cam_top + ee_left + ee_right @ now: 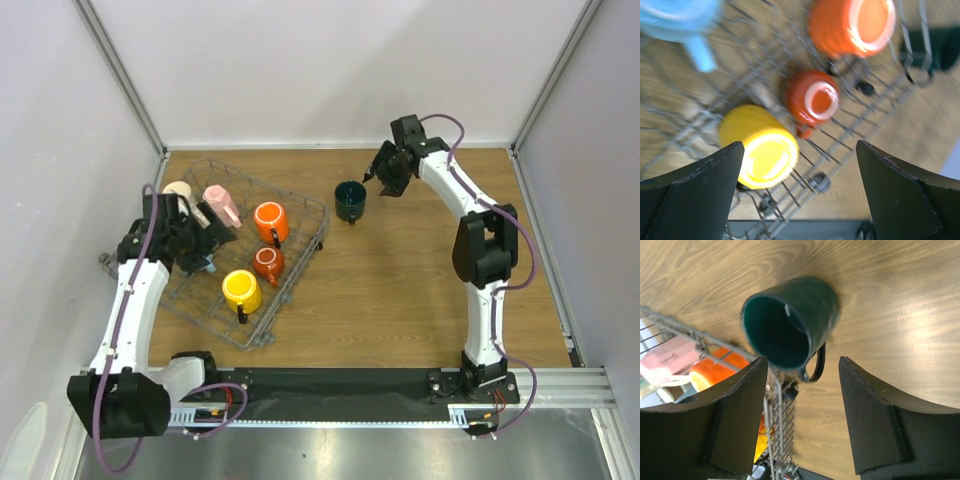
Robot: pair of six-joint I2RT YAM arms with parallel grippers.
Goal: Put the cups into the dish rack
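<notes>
1. The cups lay in two places: the dark green cup (pixel 350 200) stood alone on the wooden table (pixel 420 290), just beside the far right corner of the dish rack (pixel 222 176), while the others sat inside the rack.
2. The left wrist view was blurred. The light blue cup (pixel 680 20) was cut off at its upper left corner, and from above the left arm hid nearly all of it.
3. In the right wrist view a finger and the rack wires covered only parts of the pink and orange cups.
4. The dark green cup stood upright, long axis vertical, mouth up, with its handle pointing toward the arm bases.
5. The yellow cup (pixel 241 291), small red cup (pixel 267 263) and orange cup (pixel 271 222) showed their bottoms to the overhead camera. The pink cup (pixel 221 204) and cream cup (pixel 180 192) lay further back.
6. The right gripper (pixel 802 360) hung over the dark green cup with its fingers spread and grasping nothing.
7. The left gripper (pixel 800 147) hovered over the rack, fingers wide apart and empty.
</notes>
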